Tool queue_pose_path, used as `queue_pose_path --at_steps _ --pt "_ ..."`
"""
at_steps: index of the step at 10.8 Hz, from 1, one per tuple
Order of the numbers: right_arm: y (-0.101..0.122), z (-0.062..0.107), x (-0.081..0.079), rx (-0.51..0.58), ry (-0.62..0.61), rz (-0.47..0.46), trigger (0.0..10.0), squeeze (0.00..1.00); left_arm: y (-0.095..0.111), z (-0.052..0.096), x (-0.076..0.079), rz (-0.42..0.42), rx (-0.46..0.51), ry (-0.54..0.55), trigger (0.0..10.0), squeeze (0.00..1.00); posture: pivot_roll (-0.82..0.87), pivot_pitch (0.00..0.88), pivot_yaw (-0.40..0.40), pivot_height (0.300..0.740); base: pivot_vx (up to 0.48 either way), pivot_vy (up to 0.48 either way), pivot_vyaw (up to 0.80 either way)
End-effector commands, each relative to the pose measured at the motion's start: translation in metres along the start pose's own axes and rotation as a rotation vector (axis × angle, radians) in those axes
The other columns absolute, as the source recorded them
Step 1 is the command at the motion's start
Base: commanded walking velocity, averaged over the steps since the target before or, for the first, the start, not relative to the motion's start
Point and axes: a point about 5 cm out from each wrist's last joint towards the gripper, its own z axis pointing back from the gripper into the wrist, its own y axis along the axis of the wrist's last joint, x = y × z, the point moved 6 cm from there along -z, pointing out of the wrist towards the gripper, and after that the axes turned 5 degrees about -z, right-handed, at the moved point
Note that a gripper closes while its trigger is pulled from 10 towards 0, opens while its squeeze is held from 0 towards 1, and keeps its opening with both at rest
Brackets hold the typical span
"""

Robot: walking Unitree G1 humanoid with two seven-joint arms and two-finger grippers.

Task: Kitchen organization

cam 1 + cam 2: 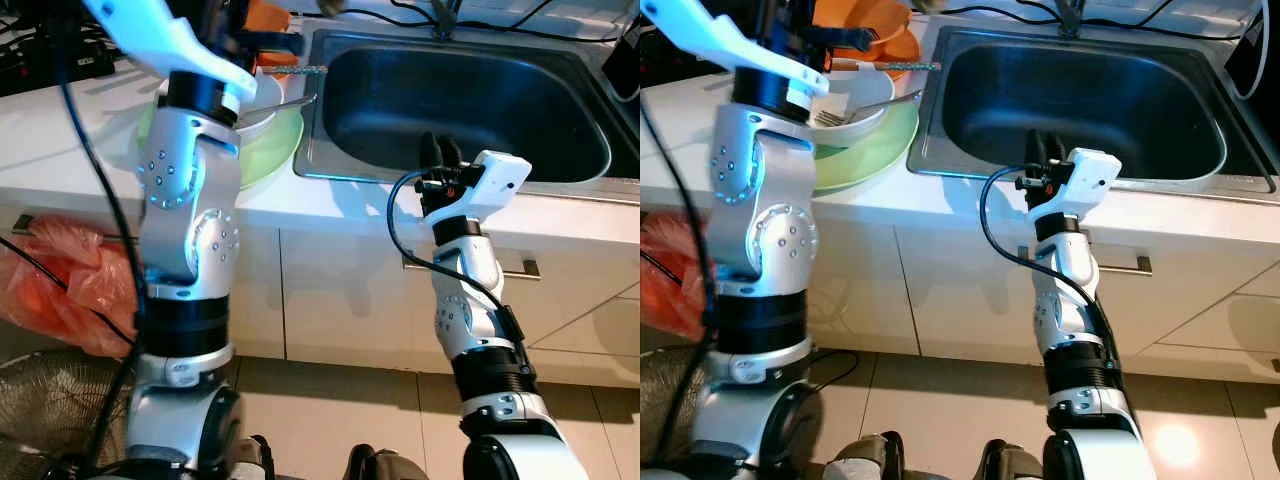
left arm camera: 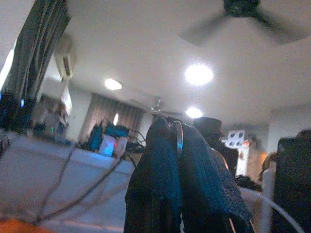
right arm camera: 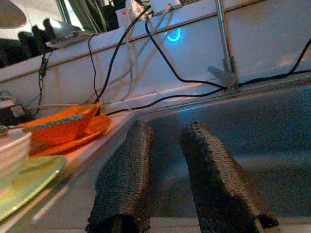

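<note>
Ceramic white bowl [image 1: 855,105] with fork [image 1: 875,103] sits on green plate [image 1: 875,145] beside sink [image 1: 1080,100]; rigid, slick, breakable, so grip the rim. Left gripper [image 2: 177,145] seems clenched on thin metal. Right gripper [image 3: 167,170] is spread and empty at the sink's front edge; its wrist view adds the orange dishes [image 3: 65,128].

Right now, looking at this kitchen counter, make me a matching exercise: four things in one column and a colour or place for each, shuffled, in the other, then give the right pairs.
Things:
1. plate
2. bowl
3. sink
4. right gripper

Descriptions:
A. orange, at the back of the counter
B. steel basin, set into the counter
C. pale green, under a white bowl holding a fork
D. black jaws at the sink's front rim

Pairs: 1-C, 2-A, 3-B, 4-D
</note>
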Motion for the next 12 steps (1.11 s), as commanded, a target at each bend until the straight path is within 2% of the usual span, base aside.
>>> queue_pose_path --at_steps 1,3,4,5,6,8,9,10,12 --pt "0.012 -0.005 -0.003 0.036 0.008 -0.028 10.0 0.0 0.007 -0.004 0.003 0.033 0.026 -0.016 10.0 0.0 0.11 0.121 -0.037 0.74 0.0 0.0 0.0" --pt "0.025 -0.012 -0.008 0.068 0.002 -0.152 10.0 0.0 0.007 0.0 0.001 0.18 0.039 -0.007 10.0 0.0 0.11 0.106 -0.045 0.74 0.0 0.0 0.0" --pt "0.027 -0.014 -0.012 0.071 0.015 -0.2 10.0 0.0 0.001 0.003 0.005 0.23 0.018 -0.033 10.0 0.0 0.11 0.103 -0.046 0.74 0.0 0.0 0.0" --pt "0.034 -0.018 -0.018 0.083 0.025 -0.319 10.0 0.0 -0.015 0.008 0.009 0.253 -0.035 -0.046 10.0 0.0 0.11 0.101 -0.049 0.74 0.0 0.0 0.0" --pt "0.043 -0.02 -0.026 0.096 0.062 -0.393 10.0 0.0 -0.017 0.009 0.01 0.288 -0.046 -0.046 10.0 0.0 0.11 0.106 -0.05 0.74 0.0 0.0 0.0" --pt "0.049 -0.019 -0.035 0.092 0.115 -0.477 10.0 0.0 -0.034 0.017 0.01 0.344 -0.09 -0.028 10.0 0.0 0.11 0.112 -0.051 0.74 0.0 0.0 0.0" --pt "0.05 -0.018 -0.036 0.092 0.121 -0.502 10.0 0.0 -0.041 0.021 0.01 0.346 -0.121 -0.029 10.0 0.0 0.11 0.116 -0.05 0.74 0.0 0.0 0.0" --pt "0.053 -0.017 -0.036 0.091 0.128 -0.568 10.0 0.0 -0.05 0.025 0.008 0.366 -0.15 -0.01 10.0 0.0 0.11 0.121 -0.049 0.74 0.0 0.0 0.0" --pt "0.053 -0.014 -0.04 0.072 0.163 -0.605 10.0 0.0 -0.058 0.03 0.005 0.421 -0.17 0.019 10.0 0.0 0.11 0.124 -0.048 0.74 0.0 0.0 0.0"
